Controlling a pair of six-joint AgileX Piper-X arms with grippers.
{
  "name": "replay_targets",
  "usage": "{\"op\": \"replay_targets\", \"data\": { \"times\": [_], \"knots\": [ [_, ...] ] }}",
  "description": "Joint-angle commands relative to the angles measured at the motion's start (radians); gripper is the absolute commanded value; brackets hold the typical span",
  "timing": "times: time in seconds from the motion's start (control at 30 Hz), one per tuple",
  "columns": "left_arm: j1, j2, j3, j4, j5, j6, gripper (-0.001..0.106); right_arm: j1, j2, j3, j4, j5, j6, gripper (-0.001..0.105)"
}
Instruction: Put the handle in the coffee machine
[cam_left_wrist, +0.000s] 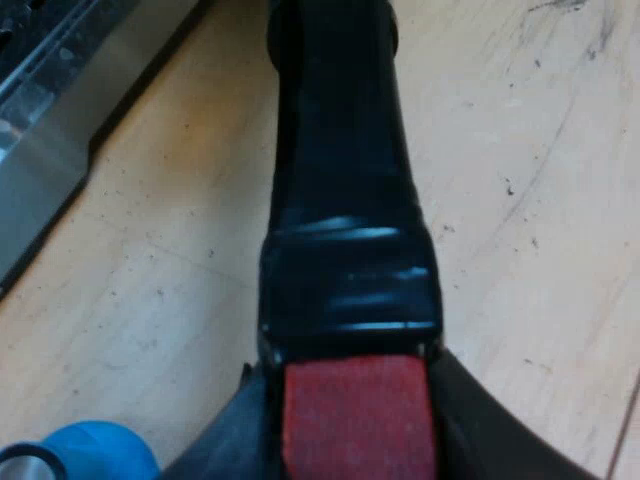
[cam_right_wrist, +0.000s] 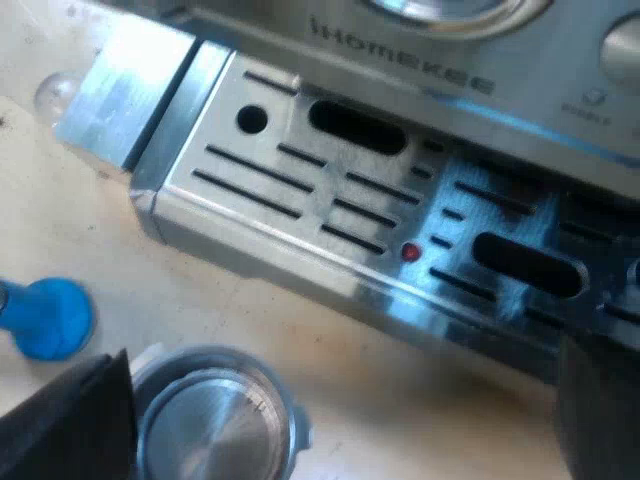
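Handle (cam_left_wrist: 340, 200) of the metal holder: dark, glossy, ending in a red end (cam_left_wrist: 358, 415).

Left gripper (cam_left_wrist: 352, 405): closed on the red end, with a finger (cam_left_wrist: 490, 425) pressed to each side. From there the handle runs out over the wooden counter (cam_left_wrist: 530, 200). I cannot tell whether it is lifted or resting. The blue tamper (cam_left_wrist: 90, 452) is just beside the gripper, and the espresso machine (cam_left_wrist: 40, 130) base is farther off.

Right gripper (cam_right_wrist: 345, 385): spread wide, holding nothing, above the counter at the machine's drip tray (cam_right_wrist: 330, 200). A round steel cup (cam_right_wrist: 215, 420) sits by one finger, near the tamper (cam_right_wrist: 50, 318). It may be the holder's head; unconfirmed.

Judgement: a rigid piece, probably head-heavy. The glossy handle looks slippery, and a hold this far out gives a long lever, so I expect sag or twist. A grip nearer the head would be steadier for locking in.
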Motion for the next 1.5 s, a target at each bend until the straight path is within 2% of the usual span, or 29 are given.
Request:
{"op": "replay_targets", "data": {
  "times": [0.03,0.17,0.27,0.4,0.47,0.63,0.7,0.8,0.83,0.87,0.93,1.03,1.17,1.2,1.27,1.4,1.5],
  "knots": [
    [0.081,-0.009,-0.045,0.056,0.093,-0.003,0.000,0.076,-0.029,-0.009,-0.005,0.160,0.002,0.084],
    [0.177,-0.009,-0.058,0.100,0.098,0.011,0.000,0.179,-0.038,-0.009,-0.007,0.321,0.039,0.084],
    [0.219,-0.009,-0.058,0.128,0.096,0.037,0.000,0.245,-0.038,-0.009,-0.015,0.427,0.040,0.084],
    [0.236,-0.009,-0.061,0.144,0.089,0.051,0.000,0.302,-0.044,0.033,-0.090,0.473,0.058,0.084],
    [0.263,-0.009,-0.061,0.151,0.088,0.055,0.000,0.329,-0.046,0.079,-0.152,0.498,0.075,0.084],
    [0.265,-0.009,-0.061,0.136,0.091,0.066,0.000,0.383,-0.046,0.201,-0.347,0.632,0.079,0.084],
    [0.265,0.003,-0.061,0.118,0.090,0.066,0.000,0.383,-0.046,0.243,-0.426,0.639,0.079,0.084],
    [0.265,0.036,-0.061,0.074,0.092,0.066,0.000,0.383,-0.046,0.293,-0.511,0.667,0.079,0.084],
    [0.265,0.055,-0.061,0.056,0.092,0.066,0.000,0.383,-0.046,0.306,-0.537,0.690,0.079,0.084],
    [0.265,0.078,-0.061,0.042,0.092,0.066,0.000,0.383,-0.046,0.347,-0.620,0.755,0.079,0.084],
    [0.265,0.106,-0.061,0.026,0.092,0.079,0.000,0.383,-0.046,0.383,-0.679,0.790,0.079,0.084],
    [0.265,0.150,-0.061,0.005,0.092,0.124,0.000,0.383,-0.040,0.427,-0.776,0.786,0.069,0.084],
    [0.265,0.187,-0.061,-0.003,0.092,0.192,0.000,0.381,-0.007,0.445,-0.836,0.788,-0.009,0.084],
    [0.265,0.190,-0.061,-0.003,0.092,0.196,0.000,0.381,-0.003,0.445,-0.850,0.788,-0.012,0.084],
    [0.265,0.207,-0.068,-0.003,0.092,0.231,0.000,0.381,0.007,0.445,-0.883,0.786,-0.012,0.084],
    [0.265,0.231,-0.104,-0.003,0.092,0.247,0.000,0.381,0.006,0.445,-0.894,0.786,-0.009,0.084],
    [0.265,0.260,-0.150,-0.003,0.126,0.246,0.000,0.381,0.009,0.445,-0.923,0.777,0.041,0.084]
  ]
}}
